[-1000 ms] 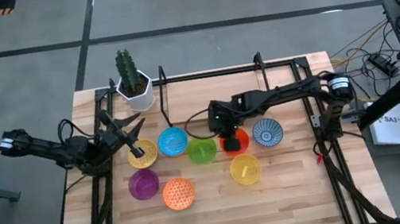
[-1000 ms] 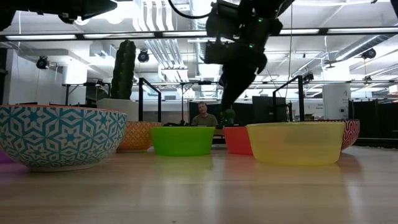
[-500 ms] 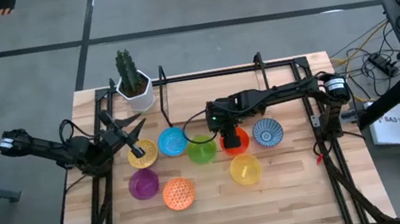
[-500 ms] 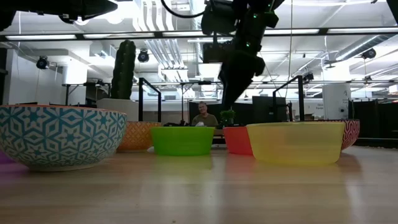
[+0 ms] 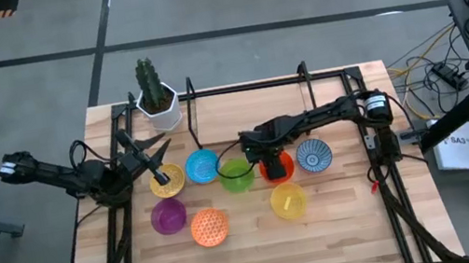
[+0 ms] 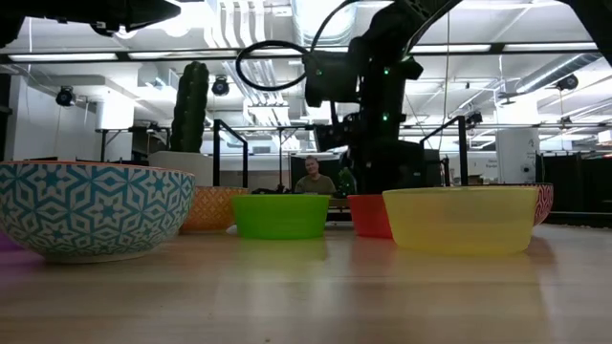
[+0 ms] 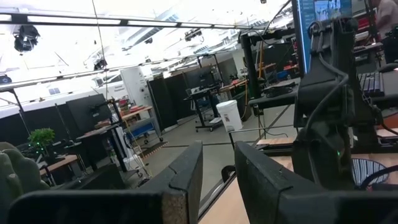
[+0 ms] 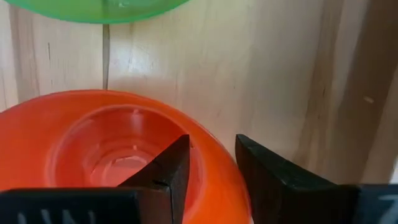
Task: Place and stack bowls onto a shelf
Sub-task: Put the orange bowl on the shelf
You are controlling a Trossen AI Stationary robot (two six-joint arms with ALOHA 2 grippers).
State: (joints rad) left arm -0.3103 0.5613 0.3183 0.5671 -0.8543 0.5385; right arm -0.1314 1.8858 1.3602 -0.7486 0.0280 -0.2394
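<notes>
The red-orange bowl (image 5: 278,169) stands on the table between the green bowl (image 5: 236,176) and the blue-white bowl (image 5: 314,155). My right gripper (image 5: 266,157) hangs over its far-left rim, open, pointing down. In the right wrist view the gripper (image 8: 211,150) has one finger inside the red-orange bowl (image 8: 112,143) and one outside. My left gripper (image 5: 164,173) waits above the gold bowl (image 5: 168,185), its fingers (image 7: 186,180) a narrow gap apart. The shelf (image 5: 246,87) stands at the table's far side. My right gripper straddles the red-orange bowl's rim (image 8: 217,174) from above, one finger (image 8: 168,168) inside the hollow, the other (image 8: 267,174) outside. I cannot tell whether either finger touches the rim. The bowl rests upright on the table.
The blue bowl (image 5: 202,166), purple bowl (image 5: 169,216), orange patterned bowl (image 5: 210,227) and yellow bowl (image 5: 288,199) sit close around. The white cactus pot (image 5: 158,106) stands at the far left. A person (image 6: 313,179) sits in the room beyond the table.
My right gripper has come down from above the red-orange bowl until its fingers stand astride the rim, and the arm has drawn slightly toward the table's left. The left arm has kept still.
</notes>
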